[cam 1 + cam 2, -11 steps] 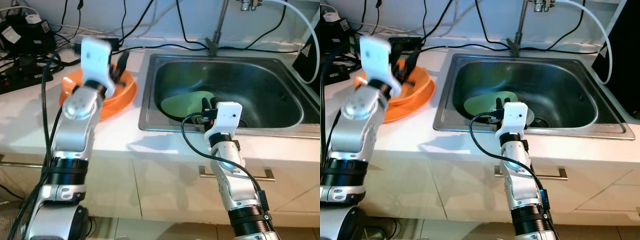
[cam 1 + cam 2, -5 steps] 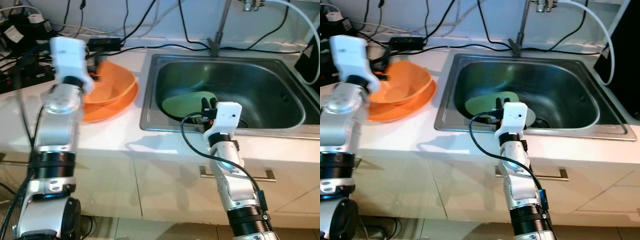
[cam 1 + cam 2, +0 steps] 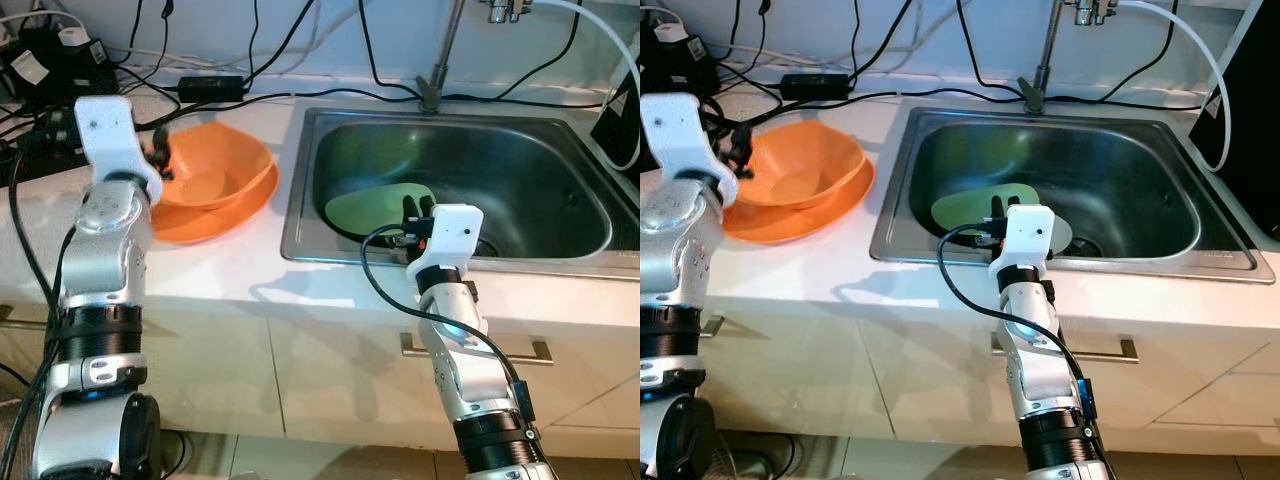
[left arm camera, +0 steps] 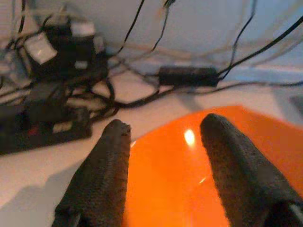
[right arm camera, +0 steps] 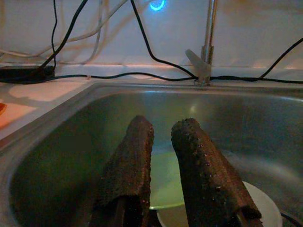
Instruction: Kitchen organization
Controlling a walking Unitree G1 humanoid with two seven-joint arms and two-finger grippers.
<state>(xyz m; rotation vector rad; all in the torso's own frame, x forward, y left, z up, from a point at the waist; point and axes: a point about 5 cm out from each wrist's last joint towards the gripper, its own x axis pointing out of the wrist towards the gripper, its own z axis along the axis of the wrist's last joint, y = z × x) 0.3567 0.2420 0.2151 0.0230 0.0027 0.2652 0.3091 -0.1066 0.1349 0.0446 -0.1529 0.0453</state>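
Note:
An orange bowl (image 3: 215, 170) sits on an orange plate (image 3: 200, 225) on the white counter, left of the sink. My left gripper (image 3: 160, 160) is at the bowl's left rim, open, with nothing between its fingers; the left wrist view shows the orange surface (image 4: 180, 189) under them. A green plate (image 3: 375, 208) lies in the steel sink (image 3: 300, 245), partly over a white plate (image 3: 1060, 232). My right gripper (image 3: 417, 208) hangs at the sink's front edge above the green plate (image 5: 163, 179), fingers close together and holding nothing.
A faucet (image 3: 432, 90) rises behind the sink. Black cables, a power adapter (image 3: 210, 85) and power strips (image 3: 50, 60) crowd the counter's back left. A black object (image 3: 625, 110) stands at the right edge. A cabinet handle (image 3: 540, 350) is below the counter.
My left arm has swung left, from over the bowl to its left rim, uncovering the bowl. The right arm has stayed still.

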